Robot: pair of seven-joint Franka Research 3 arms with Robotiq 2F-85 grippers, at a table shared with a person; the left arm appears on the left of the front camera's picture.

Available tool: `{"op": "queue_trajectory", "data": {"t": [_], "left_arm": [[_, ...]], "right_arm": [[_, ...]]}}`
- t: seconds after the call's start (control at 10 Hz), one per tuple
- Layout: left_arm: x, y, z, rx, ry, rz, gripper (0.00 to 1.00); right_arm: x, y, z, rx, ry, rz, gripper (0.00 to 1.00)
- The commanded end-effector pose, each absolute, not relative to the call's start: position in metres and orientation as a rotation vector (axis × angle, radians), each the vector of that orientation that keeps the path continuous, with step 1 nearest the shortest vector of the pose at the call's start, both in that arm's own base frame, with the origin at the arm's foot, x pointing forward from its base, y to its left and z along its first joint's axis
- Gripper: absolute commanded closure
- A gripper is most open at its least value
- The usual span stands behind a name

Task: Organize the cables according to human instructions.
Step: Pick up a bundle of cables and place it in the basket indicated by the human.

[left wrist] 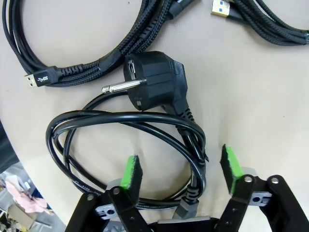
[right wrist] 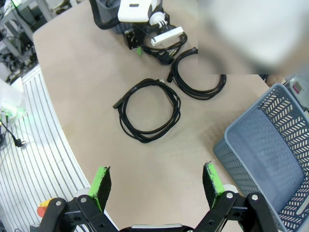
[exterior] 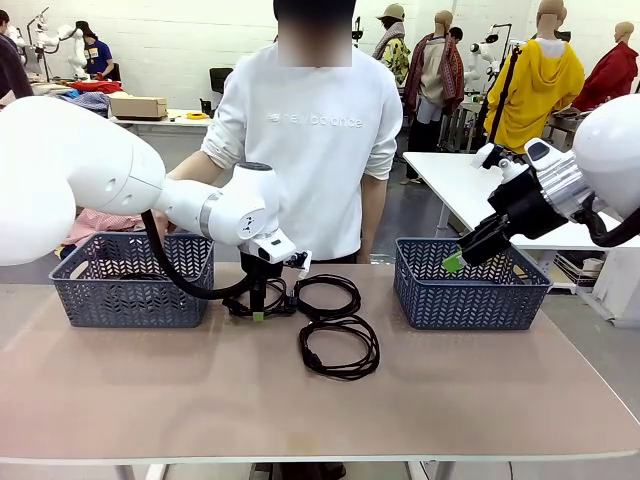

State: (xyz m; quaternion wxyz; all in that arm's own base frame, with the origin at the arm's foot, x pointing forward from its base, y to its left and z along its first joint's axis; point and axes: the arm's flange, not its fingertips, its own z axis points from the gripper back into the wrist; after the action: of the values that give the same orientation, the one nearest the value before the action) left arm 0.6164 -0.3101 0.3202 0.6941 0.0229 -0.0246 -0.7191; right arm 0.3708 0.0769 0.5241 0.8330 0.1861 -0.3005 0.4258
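Note:
Three coiled black cables lie mid-table: one under my left gripper (exterior: 259, 312), one beside it (exterior: 328, 295), one nearer me (exterior: 340, 350). In the left wrist view the left gripper (left wrist: 181, 169) is down at the table, green pads (left wrist: 130, 171) standing open on either side of a power cord's bundled loop (left wrist: 195, 159). The pads do not touch the cord. Its plug (left wrist: 154, 82) lies just beyond. My right gripper (exterior: 455, 262) hovers open high up by the right basket's near side. In the right wrist view it (right wrist: 157, 183) holds nothing, and two coils (right wrist: 149, 108) (right wrist: 198, 72) lie below.
A grey-blue basket (exterior: 130, 290) stands at the table's left and another (exterior: 470, 295) at its right. A person in a white sweatshirt (exterior: 310, 130) stands at the far edge. Braided USB cables (left wrist: 96, 63) lie just past the plug.

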Motion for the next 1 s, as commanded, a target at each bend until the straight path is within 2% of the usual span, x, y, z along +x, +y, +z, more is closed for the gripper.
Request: {"op": "queue_trajectory", "data": {"t": [0.0,0.1,0.2,0.3,0.4,0.5,0.6,0.7,0.8,0.9], "left_arm": [[0.62,-0.3112,0.3216,0.088,-0.051,-1.589,0.39],[0.6202,-0.3111,0.3217,0.091,-0.047,-1.589,0.24],[0.6202,-0.3113,0.322,0.088,-0.049,-1.591,0.59],[0.62,-0.3113,0.3227,0.088,-0.049,-1.592,0.44],[0.6198,-0.3108,0.3224,0.087,-0.047,-1.593,0.79],[0.62,-0.3102,0.3226,0.084,-0.048,-1.593,0.64],[0.6199,-0.3099,0.3229,0.084,-0.046,-1.595,0.99],[0.6202,-0.309,0.3227,0.076,-0.045,-1.596,0.84],[0.6202,-0.3089,0.3237,0.075,-0.045,-1.597,1.0],[0.6172,-0.3072,0.3289,0.082,-0.046,-1.597,1.0]], "right_arm": [[0.3719,0.0768,0.5232,0.416,-0.647,0.903,0.0],[0.3719,0.0768,0.5232,0.416,-0.647,0.903,0.0],[0.3719,0.0768,0.5232,0.416,-0.647,0.903,0.0],[0.3719,0.0768,0.5232,0.416,-0.647,0.903,0.0],[0.3719,0.0768,0.5232,0.416,-0.647,0.903,0.0],[0.3719,0.0768,0.5232,0.416,-0.647,0.903,0.0],[0.3719,0.0768,0.5232,0.416,-0.647,0.903,0.0],[0.3719,0.0768,0.5232,0.416,-0.647,0.903,0.0],[0.3719,0.0768,0.5232,0.416,-0.647,0.903,0.0],[0.3719,0.0768,0.5232,0.416,-0.647,0.903,0.0]]}}
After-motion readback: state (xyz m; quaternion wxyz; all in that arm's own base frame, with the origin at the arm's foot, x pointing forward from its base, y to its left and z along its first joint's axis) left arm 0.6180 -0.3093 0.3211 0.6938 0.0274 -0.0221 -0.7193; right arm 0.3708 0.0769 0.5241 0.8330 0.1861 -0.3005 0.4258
